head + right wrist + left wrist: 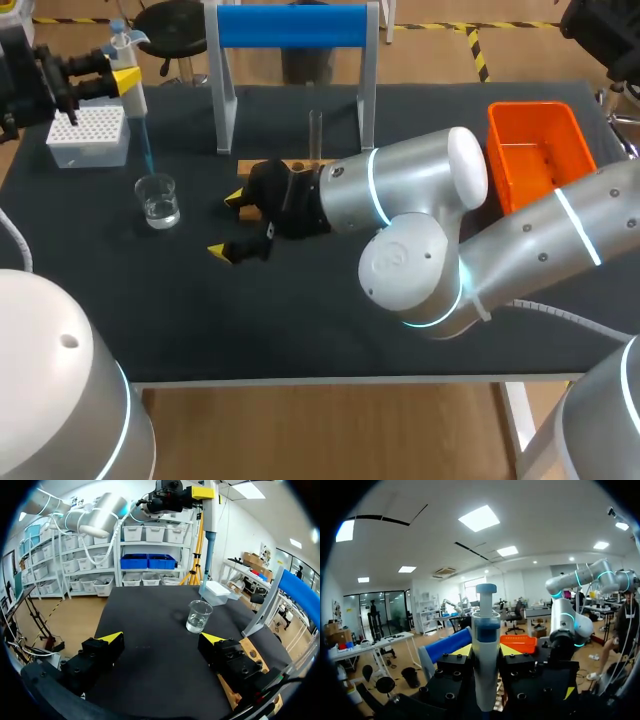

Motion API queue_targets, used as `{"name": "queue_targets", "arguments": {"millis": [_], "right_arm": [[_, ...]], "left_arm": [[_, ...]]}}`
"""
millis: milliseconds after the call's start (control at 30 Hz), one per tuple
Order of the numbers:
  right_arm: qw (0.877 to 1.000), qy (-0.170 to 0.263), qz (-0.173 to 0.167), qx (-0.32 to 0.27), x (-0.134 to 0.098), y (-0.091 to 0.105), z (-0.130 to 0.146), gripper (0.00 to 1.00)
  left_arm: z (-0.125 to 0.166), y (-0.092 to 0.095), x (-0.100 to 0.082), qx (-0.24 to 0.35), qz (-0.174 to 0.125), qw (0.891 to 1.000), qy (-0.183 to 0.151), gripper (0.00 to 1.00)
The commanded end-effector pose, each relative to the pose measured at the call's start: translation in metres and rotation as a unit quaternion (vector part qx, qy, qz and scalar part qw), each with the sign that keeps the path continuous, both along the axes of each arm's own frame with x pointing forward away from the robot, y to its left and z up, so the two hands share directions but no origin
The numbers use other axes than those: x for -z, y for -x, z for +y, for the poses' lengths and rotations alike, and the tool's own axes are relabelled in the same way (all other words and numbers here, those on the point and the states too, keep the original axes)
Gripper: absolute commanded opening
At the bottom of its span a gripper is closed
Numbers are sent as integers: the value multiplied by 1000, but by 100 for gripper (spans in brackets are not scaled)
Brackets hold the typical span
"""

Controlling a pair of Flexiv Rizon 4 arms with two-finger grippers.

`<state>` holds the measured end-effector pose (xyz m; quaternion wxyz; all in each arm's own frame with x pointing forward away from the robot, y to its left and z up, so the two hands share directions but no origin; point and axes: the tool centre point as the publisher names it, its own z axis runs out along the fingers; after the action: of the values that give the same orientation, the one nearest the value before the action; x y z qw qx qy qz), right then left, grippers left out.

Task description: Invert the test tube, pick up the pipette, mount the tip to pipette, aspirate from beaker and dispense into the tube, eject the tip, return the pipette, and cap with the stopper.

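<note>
My left gripper (124,79) at the table's far left is shut on the white pipette (131,72), held upright. The pipette's blue tip (146,145) points down, ending just above the glass beaker (158,200) of clear liquid. In the left wrist view the pipette (486,625) stands clamped between the fingers of that gripper (485,655). The test tube (315,134) stands upright in the wooden rack (292,167). My right gripper (229,224) rests low over the mat in front of the rack, open and holding nothing (162,639), with the beaker (199,616) ahead of it.
A white tip box (88,135) sits behind the beaker at the far left. A stand with a blue bar (290,27) rises behind the rack. An orange bin (535,150) is at the far right. My right arm's elbow (415,265) spans the middle.
</note>
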<state>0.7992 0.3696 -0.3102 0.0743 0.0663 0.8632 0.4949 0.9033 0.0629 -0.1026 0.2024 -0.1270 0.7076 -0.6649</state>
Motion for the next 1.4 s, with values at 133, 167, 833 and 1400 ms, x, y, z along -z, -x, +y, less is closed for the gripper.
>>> {"name": "queue_targets", "arguments": {"millis": [133, 167, 833, 1400], "right_arm": [[1000, -1, 0, 0, 1, 0, 0, 100], [1000, -1, 0, 0, 1, 0, 0, 100], [1000, -1, 0, 0, 1, 0, 0, 100], [1000, -1, 0, 0, 1, 0, 0, 100]], "left_arm": [[3, -6, 8, -5, 7, 1000, 4, 0], [4, -7, 9, -6, 9, 1000, 5, 0], [14, -16, 33, -19, 13, 1000, 16, 0], [14, -25, 56, -18, 17, 1000, 12, 0]]}}
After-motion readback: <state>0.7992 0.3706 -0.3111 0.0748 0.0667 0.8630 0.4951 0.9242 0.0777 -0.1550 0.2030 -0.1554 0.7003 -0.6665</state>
